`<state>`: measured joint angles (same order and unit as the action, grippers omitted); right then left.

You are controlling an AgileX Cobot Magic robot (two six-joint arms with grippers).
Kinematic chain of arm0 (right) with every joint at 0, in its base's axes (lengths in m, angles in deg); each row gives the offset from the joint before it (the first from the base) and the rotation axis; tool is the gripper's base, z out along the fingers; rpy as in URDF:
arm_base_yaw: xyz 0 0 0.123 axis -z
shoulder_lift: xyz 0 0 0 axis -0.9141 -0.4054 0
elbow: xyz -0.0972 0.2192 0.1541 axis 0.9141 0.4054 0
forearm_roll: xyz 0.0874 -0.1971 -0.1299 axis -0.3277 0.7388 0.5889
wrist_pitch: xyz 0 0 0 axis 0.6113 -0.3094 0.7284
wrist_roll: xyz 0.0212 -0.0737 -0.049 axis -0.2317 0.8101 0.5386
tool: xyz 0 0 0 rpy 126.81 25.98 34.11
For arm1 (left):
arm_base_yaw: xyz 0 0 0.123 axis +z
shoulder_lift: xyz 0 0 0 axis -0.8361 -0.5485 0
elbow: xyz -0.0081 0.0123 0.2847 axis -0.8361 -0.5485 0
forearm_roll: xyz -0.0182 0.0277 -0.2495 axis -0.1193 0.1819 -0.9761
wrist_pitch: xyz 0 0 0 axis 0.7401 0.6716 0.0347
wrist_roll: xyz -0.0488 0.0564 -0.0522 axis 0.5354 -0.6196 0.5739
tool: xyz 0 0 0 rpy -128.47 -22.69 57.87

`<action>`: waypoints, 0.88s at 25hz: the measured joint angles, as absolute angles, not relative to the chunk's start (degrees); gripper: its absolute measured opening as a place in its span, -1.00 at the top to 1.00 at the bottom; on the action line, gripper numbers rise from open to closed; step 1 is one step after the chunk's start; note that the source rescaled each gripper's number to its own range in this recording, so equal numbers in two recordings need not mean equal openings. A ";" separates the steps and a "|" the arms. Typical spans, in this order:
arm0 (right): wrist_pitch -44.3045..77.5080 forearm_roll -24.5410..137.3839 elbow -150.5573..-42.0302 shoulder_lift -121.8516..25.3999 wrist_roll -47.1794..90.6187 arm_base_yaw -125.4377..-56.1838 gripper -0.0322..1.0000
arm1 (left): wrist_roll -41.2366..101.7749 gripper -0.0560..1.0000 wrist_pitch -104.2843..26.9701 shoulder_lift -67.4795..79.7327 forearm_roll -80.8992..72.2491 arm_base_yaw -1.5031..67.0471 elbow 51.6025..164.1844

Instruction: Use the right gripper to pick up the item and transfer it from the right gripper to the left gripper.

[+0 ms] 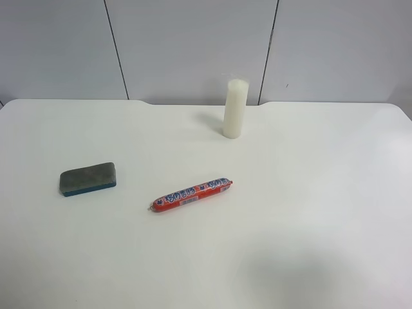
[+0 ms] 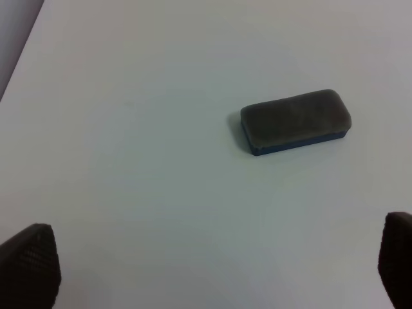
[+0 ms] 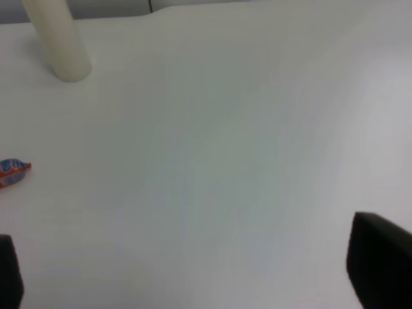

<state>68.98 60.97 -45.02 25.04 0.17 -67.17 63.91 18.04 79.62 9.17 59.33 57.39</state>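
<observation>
The item (image 1: pixel 88 178), a flat block with a dark grey felt top over a blue base, lies on the white table (image 1: pixel 309 193) at the exterior high view's left. The left wrist view shows it (image 2: pixel 296 120) lying flat, some way ahead of my left gripper (image 2: pixel 212 264). That gripper is open and empty; only its two black fingertips (image 2: pixel 29 264) show, set wide apart. My right gripper (image 3: pixel 193 270) is open and empty too, over bare table, with its fingertips (image 3: pixel 380 257) at the frame's corners. The item is out of the right wrist view. Neither arm shows in the exterior high view.
A red printed sausage stick (image 1: pixel 191 194) lies near the table's middle; its end shows in the right wrist view (image 3: pixel 11 171). A tall white candle (image 1: pixel 235 108) stands upright near the far edge, also in the right wrist view (image 3: pixel 58 38). A grey panelled wall (image 1: pixel 193 45) stands behind.
</observation>
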 joint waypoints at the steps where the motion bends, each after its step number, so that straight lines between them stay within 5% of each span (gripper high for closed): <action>1: 68.98 60.97 -45.02 25.04 0.17 -67.17 -0.97 | 63.91 -1.00 18.04 79.62 9.17 59.10 57.39; 22: 68.98 60.97 -45.02 25.04 0.17 -67.17 -0.97 | 63.91 -1.00 18.04 79.62 9.17 56.85 57.39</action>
<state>68.98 60.97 -45.02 25.04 0.17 -67.17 63.91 18.04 79.62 9.17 56.85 57.39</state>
